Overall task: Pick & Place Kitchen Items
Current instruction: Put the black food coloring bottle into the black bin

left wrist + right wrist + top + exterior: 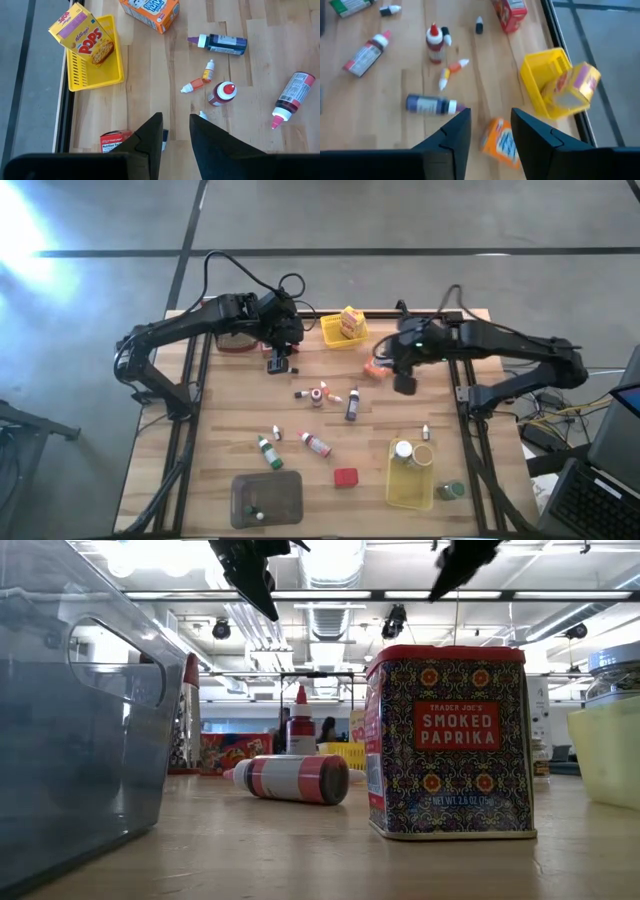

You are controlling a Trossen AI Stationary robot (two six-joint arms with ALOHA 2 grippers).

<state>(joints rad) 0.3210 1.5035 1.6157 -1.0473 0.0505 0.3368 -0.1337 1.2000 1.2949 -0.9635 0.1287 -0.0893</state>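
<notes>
Desk point(230, 420) seen from above: left tool point(278, 363) is held at about 11 o'clock of the centre, fingers parted by a narrow gap with nothing between them, high over the table near a small red box point(116, 141) and a tiny dark item. Right tool point(404, 383) is held at about 1 o'clock, fingers point(451, 131) apart and nothing gripped, with the orange box point(377, 368) just beside it at its 10 o'clock. Yellow basket point(331, 335) at 12 o'clock carries a tilted cereal box point(351, 321). Kitchen items are scattered over the middle: dark bottle point(352, 408), red-capped jar point(317, 397), small dropper bottles point(334, 396), pink-label bottle point(317, 444), green bottle point(268, 453), red block point(345, 477) toward 6 o'clock. Second yellow basket point(396, 490) at 5 o'clock holds two jars. Grey tray point(270, 502) at 7 o'clock holds one small bottle. In the low view a paprika tin point(449, 741) stands upright, with the pink-label bottle lying on its side just beside it.
</notes>
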